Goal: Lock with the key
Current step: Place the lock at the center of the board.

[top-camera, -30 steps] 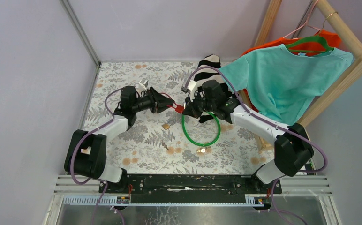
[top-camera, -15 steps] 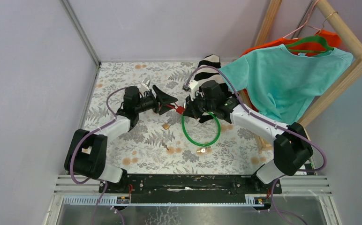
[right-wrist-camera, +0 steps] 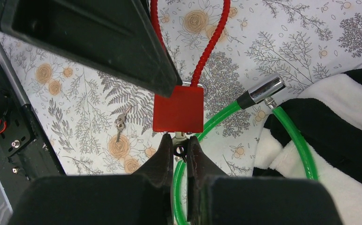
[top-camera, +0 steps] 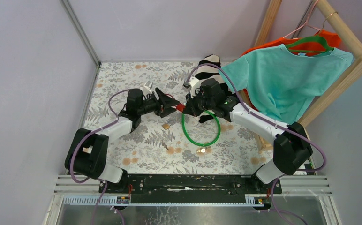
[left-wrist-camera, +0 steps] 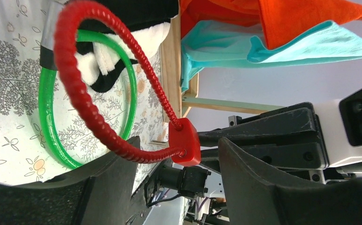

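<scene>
- The table carries a floral cloth. A wooden rack stands past its right edge, hung with a teal shirt and an orange one.
- A black-and-white striped garment lies near the far edge, right of centre.
- A green cable loop lies flat around mid-table. Its chrome end piece rests just beside the garment.
- Your left gripper is released, its jaws spread wide on either side of the lock body. From the right wrist view one finger looks to reach the body's top corner, but you cannot be sure it touches.
- Your right gripper is clenched on the key, pinching its head right under the lock.
- The red padlock hangs in the air between the two grippers, over the table's middle and somewhat toward the far edge.
- Its long axis runs left to right across the table. The keyhole end faces your right gripper, with the key set in it.
- Its red cable shackle loops away toward your left arm, both ends meeting the body.
- Two loose keys lie nearer the front edge, one just outside the green loop and one to its left.
</scene>
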Robot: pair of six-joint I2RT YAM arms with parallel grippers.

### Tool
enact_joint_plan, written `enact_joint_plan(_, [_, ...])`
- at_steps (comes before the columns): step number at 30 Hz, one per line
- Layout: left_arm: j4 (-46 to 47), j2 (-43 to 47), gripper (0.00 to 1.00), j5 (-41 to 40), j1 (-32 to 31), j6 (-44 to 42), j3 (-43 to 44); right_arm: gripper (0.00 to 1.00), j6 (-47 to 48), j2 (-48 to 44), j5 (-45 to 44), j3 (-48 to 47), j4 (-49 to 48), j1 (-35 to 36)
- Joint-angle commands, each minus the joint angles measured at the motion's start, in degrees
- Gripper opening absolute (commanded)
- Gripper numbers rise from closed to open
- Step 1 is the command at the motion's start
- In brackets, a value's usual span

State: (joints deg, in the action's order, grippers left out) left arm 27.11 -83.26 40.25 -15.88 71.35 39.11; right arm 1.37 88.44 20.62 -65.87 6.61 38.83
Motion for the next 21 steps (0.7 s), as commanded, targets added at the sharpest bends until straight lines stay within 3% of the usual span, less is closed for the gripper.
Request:
enact_joint_plan(1, [1.2,-1.68,0.67,-0.5,-1.36,-0.29,1.52,0.0,-1.06,0.63,-0.22,-3.6,-2.08,0.34])
enact_joint_plan(11, [3.39,-4.08,0.43,0.41,-2.62,0.93,2.79,0.0,-1.46,0.68,1.66,-3.45,-2.46,0.72])
enact_joint_plan(18, [5.38,-3.65,0.08,0.87,-2.5,1.06,2.53,0.0,-0.66,0.22,2.64,-0.92,-3.72,0.81])
enact_joint_plan(19, [5.4,-3.46,0.01,0.97,-2.5,0.88,2.54,0.02,-0.28,0.05,2.88,-0.64,-3.73,0.81])
enact_joint_plan(21, [5.25,-2.75,0.0,1.02,-2.5,0.41,2.44,0.2,0.57,-0.37,3.39,-0.14,-3.28,0.74])
